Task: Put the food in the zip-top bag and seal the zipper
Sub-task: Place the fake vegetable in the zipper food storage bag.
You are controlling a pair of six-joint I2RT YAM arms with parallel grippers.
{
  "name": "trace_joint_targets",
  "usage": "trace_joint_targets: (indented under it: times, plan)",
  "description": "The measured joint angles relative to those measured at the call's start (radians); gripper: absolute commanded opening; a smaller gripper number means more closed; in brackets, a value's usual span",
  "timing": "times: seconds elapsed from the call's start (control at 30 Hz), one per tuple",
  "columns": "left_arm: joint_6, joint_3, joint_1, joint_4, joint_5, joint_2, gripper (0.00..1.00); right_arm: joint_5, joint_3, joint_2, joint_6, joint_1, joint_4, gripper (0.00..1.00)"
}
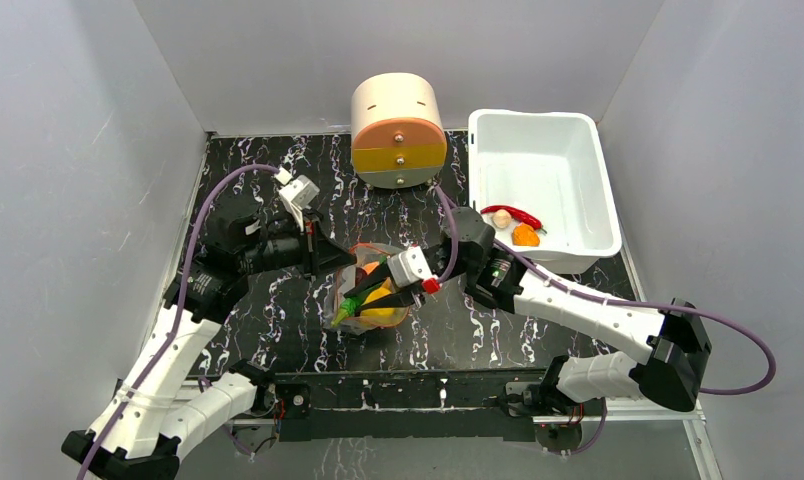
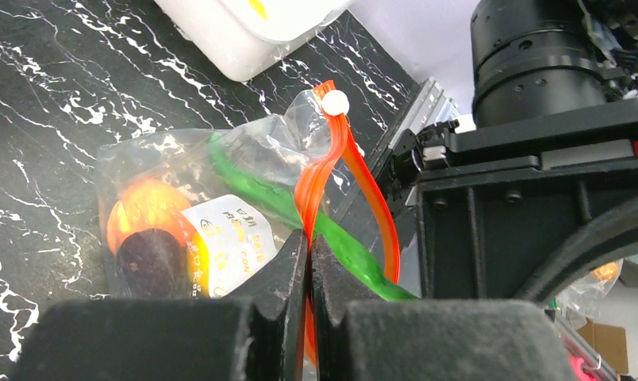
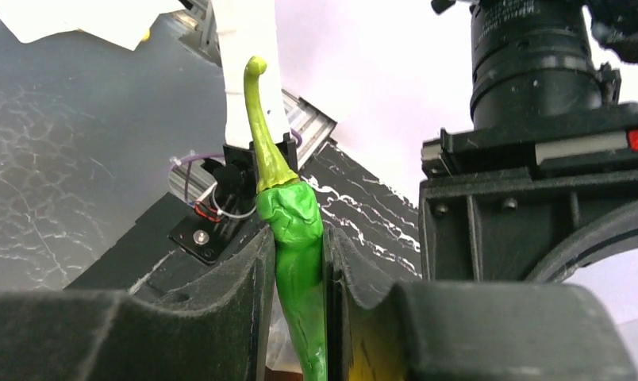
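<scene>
The clear zip-top bag [image 1: 371,285] lies mid-table with its mouth raised. My left gripper [image 1: 340,262] [image 2: 309,246] is shut on its orange-red zipper [image 2: 320,178], just below the white slider [image 2: 334,103]. Through the plastic I see an orange fruit [image 2: 145,208], a dark maroon piece [image 2: 149,260] and a yellow lemon [image 1: 382,306]. My right gripper [image 1: 366,296] [image 3: 298,270] is shut on the green chili [image 3: 294,230] [image 1: 349,308], stem pointing away, and holds it at the bag's mouth. The chili's body [image 2: 343,242] crosses the mouth beside the zipper.
The white tub [image 1: 590,170] at the back right holds a red chili [image 1: 513,214], a beige bulb [image 1: 501,219] and an orange fruit [image 1: 525,236]. A beige drum [image 1: 397,128] with an orange, yellow and grey face stands at the back centre. Grey walls enclose the black marbled table.
</scene>
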Motion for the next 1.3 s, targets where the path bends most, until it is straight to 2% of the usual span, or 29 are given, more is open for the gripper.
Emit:
trace_joint_targets:
  times: [0.4, 0.83, 1.2, 1.3]
  plan:
    - [0.069, -0.006, 0.0, -0.025, 0.105, 0.004, 0.0, 0.185, -0.056, -0.001, -0.143, -0.007, -0.201, 0.16]
    - [0.117, -0.005, 0.0, -0.097, 0.095, 0.017, 0.0, 0.413, -0.111, -0.035, -0.176, -0.007, -0.268, 0.19]
    - [0.09, -0.005, 0.0, -0.095, 0.077, 0.052, 0.0, 0.54, -0.099, -0.023, -0.247, 0.003, -0.393, 0.3]
    - [0.079, -0.005, 0.0, -0.092, 0.07, 0.062, 0.0, 0.573, -0.077, 0.004, -0.275, 0.012, -0.449, 0.26]
